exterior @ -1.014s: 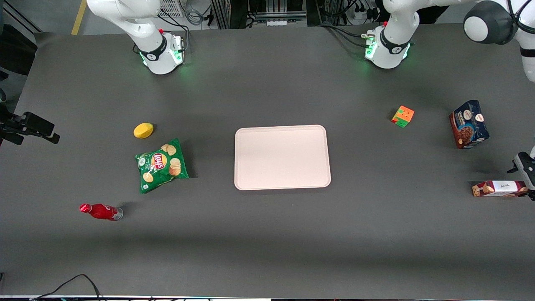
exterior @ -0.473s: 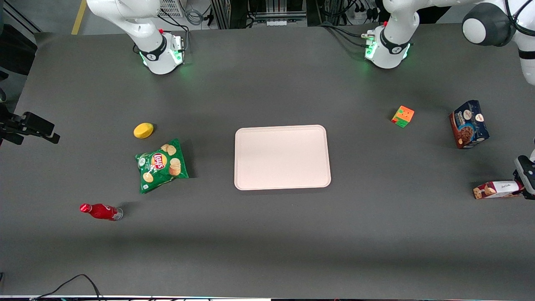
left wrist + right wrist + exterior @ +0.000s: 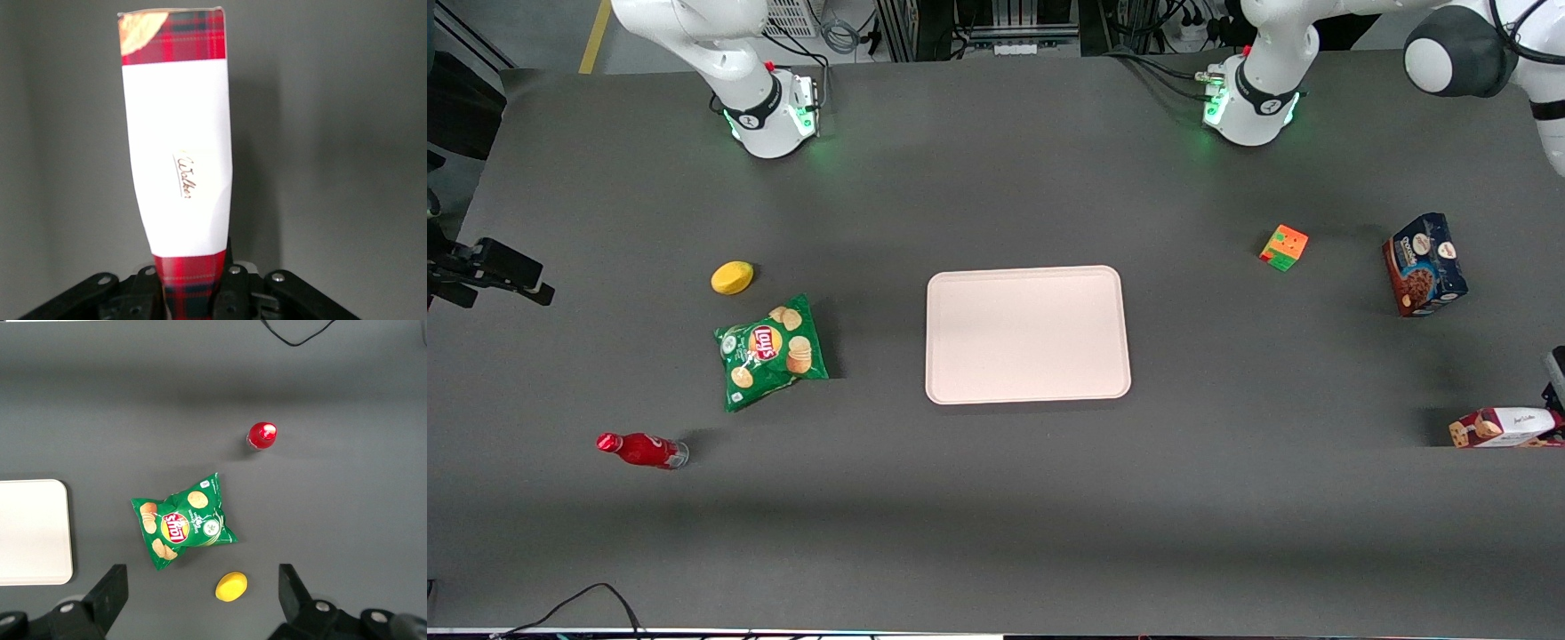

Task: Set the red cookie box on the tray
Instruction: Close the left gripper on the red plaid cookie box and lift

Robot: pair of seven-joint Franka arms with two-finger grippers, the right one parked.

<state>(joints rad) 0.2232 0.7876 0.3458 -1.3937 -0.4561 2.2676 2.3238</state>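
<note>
The red cookie box (image 3: 180, 153), dark-red plaid with a white label panel, sticks straight out from my left gripper (image 3: 192, 295), which is shut on its plaid end. In the front view the red cookie box (image 3: 1504, 427) hangs at the working arm's end of the table, apart from its own shadow on the tabletop, with only a sliver of the gripper (image 3: 1556, 382) showing at the picture's edge. The pale-pink tray (image 3: 1027, 333) lies flat mid-table with nothing on it, well away from the box toward the parked arm's end.
A dark-blue cookie box (image 3: 1424, 263) stands farther from the front camera than the held box. A coloured cube (image 3: 1284, 246) sits between it and the tray. Toward the parked arm's end lie a green chips bag (image 3: 772, 351), a lemon (image 3: 732, 276) and a red bottle (image 3: 640, 449).
The red cookie box was lying on the table with the gripper at its end; now it is lifted and has shifted nearer the front camera. Nothing else moved.
</note>
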